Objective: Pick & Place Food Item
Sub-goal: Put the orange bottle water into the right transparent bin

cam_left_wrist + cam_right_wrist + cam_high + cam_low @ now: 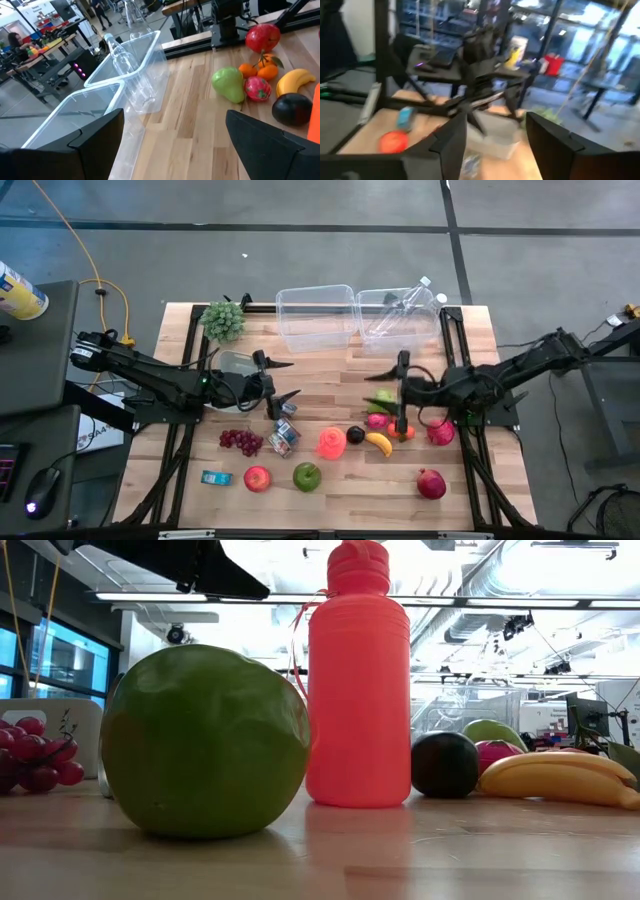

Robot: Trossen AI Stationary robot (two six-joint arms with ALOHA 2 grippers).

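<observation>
- The right gripper hangs over a small pile of toy food on the right part of the table. Its two fingers stand apart with nothing between them, as the right wrist view shows.
- Just under it lie a green pear, a pink fruit, small oranges and a banana. I cannot tell which one it is after.
- The left gripper waits on the left side with its fingers wide. It holds nothing.
- Two clear bins sit at the far edge of the table. The left bin looks bare. The right bin has only two clear plastic bottles in it. No food shows in either bin.
- Other food lies on the near part of the table: red grapes, a red apple, a green apple, a dark plum and two pomegranates.
- A pink bottle stands in the middle, beside the plum.
- I think the job is near its start. No food is in a gripper and none has gone into a bin.
- What is left: close on one fruit, lift it, carry it to where it should go, most likely a bin, and let it go.
</observation>
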